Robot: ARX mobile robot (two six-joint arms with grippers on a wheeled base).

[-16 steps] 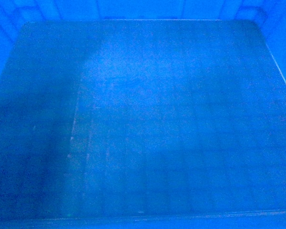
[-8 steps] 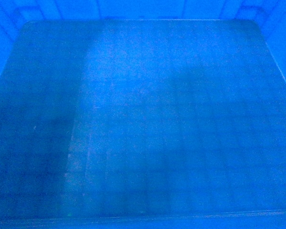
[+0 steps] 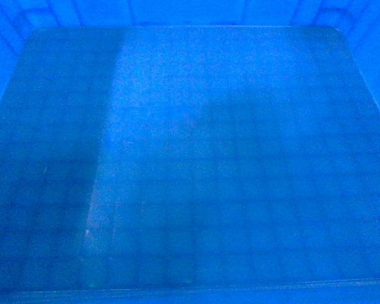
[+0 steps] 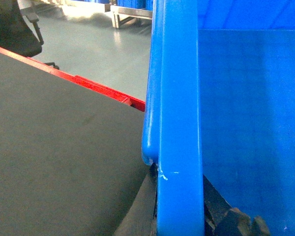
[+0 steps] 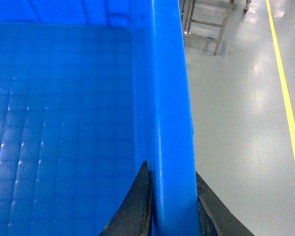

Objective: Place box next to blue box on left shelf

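Note:
The box fills the head view: I see only its smooth blue floor (image 3: pixel 190 164) with a faint square grid, and strips of its inner walls. My left gripper (image 4: pixel 179 206) is shut on the box's thick left rim (image 4: pixel 179 98), one dark finger on each side of it. On the opposite side my right gripper (image 5: pixel 172 201) is shut on the right rim (image 5: pixel 169 98), black fingers (image 5: pixel 137 206) pressing from inside and outside. The box is empty inside. The other blue box and the left shelf are partly in view at the top of the left wrist view.
A dark surface (image 4: pixel 54 147) with a red edge (image 4: pixel 98 91) lies left of the box. Grey floor (image 5: pixel 236 123) with a yellow line (image 5: pixel 285 93) runs on the right. Metal frame legs (image 5: pixel 206 24) stand further off, and a dark chair (image 4: pixel 14 29) at far left.
The light patch and shadow on the box floor have shifted across the head view; the box stays framed almost the same, drifting slightly.

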